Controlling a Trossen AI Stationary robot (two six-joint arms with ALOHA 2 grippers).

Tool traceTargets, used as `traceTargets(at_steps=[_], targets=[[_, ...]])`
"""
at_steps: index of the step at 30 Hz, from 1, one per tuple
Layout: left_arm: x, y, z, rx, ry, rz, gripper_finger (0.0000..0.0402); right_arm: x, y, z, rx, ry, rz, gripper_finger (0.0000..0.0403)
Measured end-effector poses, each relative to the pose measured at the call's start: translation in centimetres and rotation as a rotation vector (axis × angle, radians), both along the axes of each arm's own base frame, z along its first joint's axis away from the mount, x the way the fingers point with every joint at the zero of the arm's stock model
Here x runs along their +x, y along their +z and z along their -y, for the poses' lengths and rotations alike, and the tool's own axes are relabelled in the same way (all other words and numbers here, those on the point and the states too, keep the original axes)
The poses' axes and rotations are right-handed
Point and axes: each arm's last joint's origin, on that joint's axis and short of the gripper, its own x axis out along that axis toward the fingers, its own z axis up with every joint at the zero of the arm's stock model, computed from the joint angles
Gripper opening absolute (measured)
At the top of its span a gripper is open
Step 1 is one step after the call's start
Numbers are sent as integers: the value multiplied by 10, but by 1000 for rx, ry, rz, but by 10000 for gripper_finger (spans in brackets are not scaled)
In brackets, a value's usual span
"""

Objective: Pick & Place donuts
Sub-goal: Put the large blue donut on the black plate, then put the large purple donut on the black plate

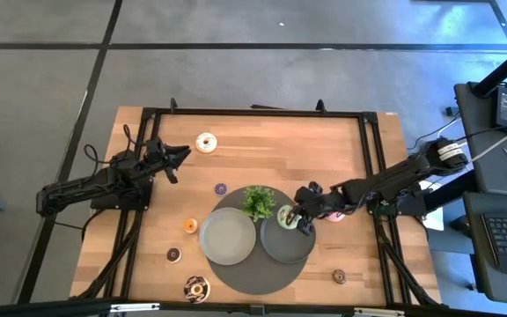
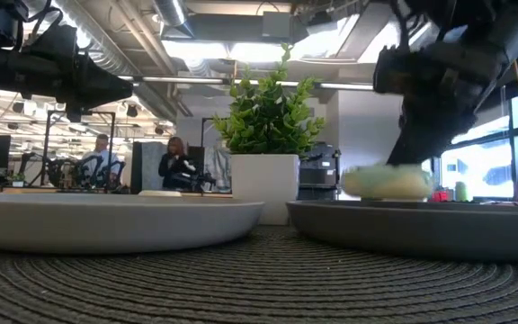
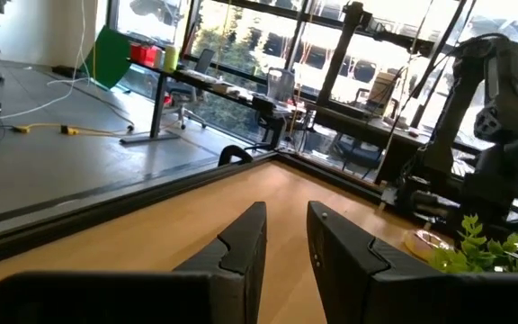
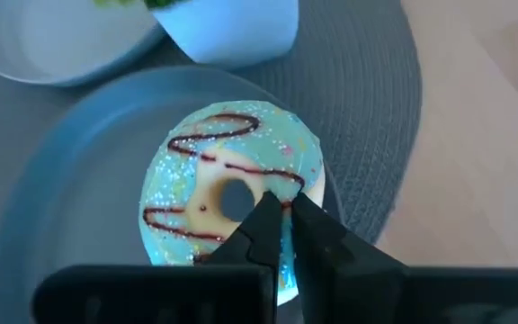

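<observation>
A green-iced donut with chocolate drizzle (image 4: pixel 232 193) lies flat on the darker grey plate (image 1: pixel 280 246), near the plate's far edge (image 1: pixel 286 217); in the low view the donut (image 2: pixel 387 182) rests on the plate. My right gripper (image 4: pixel 283 207) points down over the donut's ring, beside its hole, with its fingers nearly together. My left gripper (image 1: pixel 180 160) hovers open over the table's far left part, near a white-iced donut (image 1: pixel 206 143), and holds nothing. A chocolate donut (image 1: pixel 195 287) and several minis lie on the wood. My right gripper comes from above, its shut fingertips (image 4: pixel 268 216) over the iced ring (image 4: pixel 306 175) beside the hole. Whether they touch the icing, I cannot tell. The donut lies flat on the plate.
A lighter grey plate (image 1: pixel 228 235) sits next to the dark one on a round dark mat (image 1: pixel 262 275), with a small potted plant (image 1: pixel 258 202) at its far edge. Minis: purple (image 1: pixel 220 188), orange (image 1: pixel 190 225), brown (image 1: pixel 173 254), tan (image 1: pixel 339 276). People stand in the room beyond.
</observation>
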Motion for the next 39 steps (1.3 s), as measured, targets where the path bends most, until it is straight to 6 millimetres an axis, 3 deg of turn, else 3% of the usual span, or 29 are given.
traceTargets(at_steps=[4, 13, 22, 27, 31, 39], targets=[[0, 0, 0, 0, 0, 0, 79, 2, -10, -1, -7, -8, -39, 22], [0, 0, 0, 0, 0, 0, 79, 2, -11, -1, -22, 20, -43, 29], [0, 0, 0, 0, 0, 0, 79, 2, -10, -1, -28, 19, -42, 122], [0, 0, 0, 0, 0, 0, 79, 1, 7, -1, -16, 20, -6, 155], [0, 0, 0, 0, 0, 0, 79, -17, 20, -2, 24, -31, -78, 166], [0, 0, 0, 13, 4, -9, 79, -73, 32, 0, 129, -373, -335, 169]])
